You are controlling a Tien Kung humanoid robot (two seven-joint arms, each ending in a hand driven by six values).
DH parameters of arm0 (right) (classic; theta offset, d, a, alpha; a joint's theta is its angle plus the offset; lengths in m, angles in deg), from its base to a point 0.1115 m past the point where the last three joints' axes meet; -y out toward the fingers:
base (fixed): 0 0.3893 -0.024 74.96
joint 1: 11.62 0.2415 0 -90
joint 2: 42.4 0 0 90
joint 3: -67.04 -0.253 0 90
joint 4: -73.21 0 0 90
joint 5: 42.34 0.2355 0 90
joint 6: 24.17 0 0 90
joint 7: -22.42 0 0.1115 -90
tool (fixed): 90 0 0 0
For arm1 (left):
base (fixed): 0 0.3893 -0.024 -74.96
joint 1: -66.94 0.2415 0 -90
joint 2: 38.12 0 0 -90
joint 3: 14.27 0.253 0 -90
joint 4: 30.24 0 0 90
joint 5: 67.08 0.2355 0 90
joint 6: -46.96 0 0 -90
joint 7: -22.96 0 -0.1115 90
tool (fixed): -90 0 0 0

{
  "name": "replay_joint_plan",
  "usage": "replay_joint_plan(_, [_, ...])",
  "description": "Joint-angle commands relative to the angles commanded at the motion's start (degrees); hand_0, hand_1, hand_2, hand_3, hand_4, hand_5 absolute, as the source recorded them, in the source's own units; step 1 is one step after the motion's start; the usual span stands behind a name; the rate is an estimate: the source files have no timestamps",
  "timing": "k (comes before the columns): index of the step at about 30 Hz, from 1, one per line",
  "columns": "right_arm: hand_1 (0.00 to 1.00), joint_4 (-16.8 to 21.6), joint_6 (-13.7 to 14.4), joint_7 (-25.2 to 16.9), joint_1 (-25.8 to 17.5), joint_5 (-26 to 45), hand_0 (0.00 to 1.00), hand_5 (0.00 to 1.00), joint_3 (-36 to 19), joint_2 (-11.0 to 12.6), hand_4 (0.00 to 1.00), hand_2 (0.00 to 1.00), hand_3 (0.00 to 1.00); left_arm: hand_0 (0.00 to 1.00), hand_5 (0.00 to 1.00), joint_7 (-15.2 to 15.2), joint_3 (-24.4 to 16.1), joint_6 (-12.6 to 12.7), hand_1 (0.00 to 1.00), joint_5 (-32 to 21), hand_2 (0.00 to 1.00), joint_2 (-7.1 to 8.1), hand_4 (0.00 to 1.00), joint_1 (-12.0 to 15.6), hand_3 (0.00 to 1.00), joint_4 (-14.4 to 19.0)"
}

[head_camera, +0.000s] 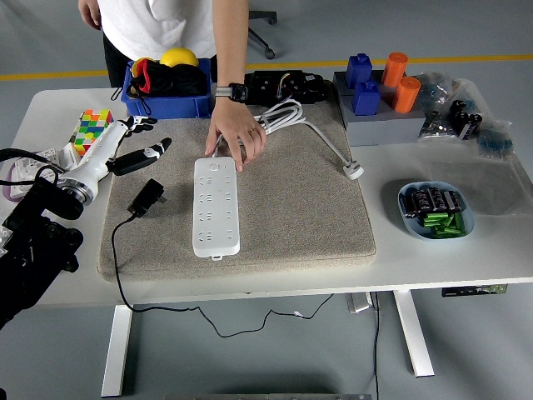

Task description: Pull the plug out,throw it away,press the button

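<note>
A white power strip [216,206] lies lengthwise on the grey mat [283,208]. A person's hand [236,133] holds down its far end. A black plug [149,198] with a black cord lies loose on the mat, left of the strip. My left hand [133,146] is open and empty, fingers spread, over the mat's far left edge, up and left of the plug. My right arm is out of view.
A blue bin [166,83] with black and yellow items stands behind the mat. A Rubik's cube [92,129] and a white socket plate [25,167] lie at the left. A coiled white cable [287,117], blue and orange blocks [379,87] and a bowl of batteries [435,208] are at the right.
</note>
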Motion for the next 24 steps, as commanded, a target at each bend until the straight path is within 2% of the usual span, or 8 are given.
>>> replay_joint_plan(8, [0.674,0.0,0.0,0.0,0.1,0.0,0.742,0.524,0.0,-0.1,0.662,0.673,0.632,0.872,0.590,-0.1,-4.2,0.0,0.873,1.8,0.822,-0.98,0.636,3.2,0.819,-0.6])
replay_joint_plan(9, [0.674,0.0,0.0,0.0,0.2,0.0,0.742,0.523,-0.1,0.0,0.661,0.673,0.632,0.870,0.527,0.0,-4.5,0.1,0.865,2.0,0.816,-1.08,0.623,3.5,0.812,-0.8])
replay_joint_plan(11, [0.674,0.0,0.0,0.0,0.2,0.1,0.742,0.523,0.0,0.0,0.661,0.673,0.632,0.870,0.527,0.0,-5.0,0.1,0.865,2.3,0.816,-1.25,0.623,3.9,0.812,-1.3])
replay_joint_plan(14, [0.674,0.0,0.0,0.0,0.3,0.1,0.742,0.523,0.0,0.1,0.661,0.673,0.632,0.870,0.527,0.1,-5.5,0.1,0.865,2.7,0.816,-1.48,0.623,4.4,0.812,-1.7])
replay_joint_plan(15, [0.674,0.0,0.0,0.0,0.3,0.1,0.741,0.522,0.1,0.1,0.661,0.673,0.632,0.869,0.487,0.1,-5.6,0.1,0.859,2.7,0.812,-1.56,0.622,4.5,0.809,-1.8])
replay_joint_plan(24, [0.674,0.0,-0.1,0.0,0.3,0.3,0.741,0.522,0.5,0.1,0.661,0.673,0.631,0.868,0.497,0.1,-6.2,0.1,0.855,2.8,0.805,-1.95,0.628,4.9,0.807,-2.0])
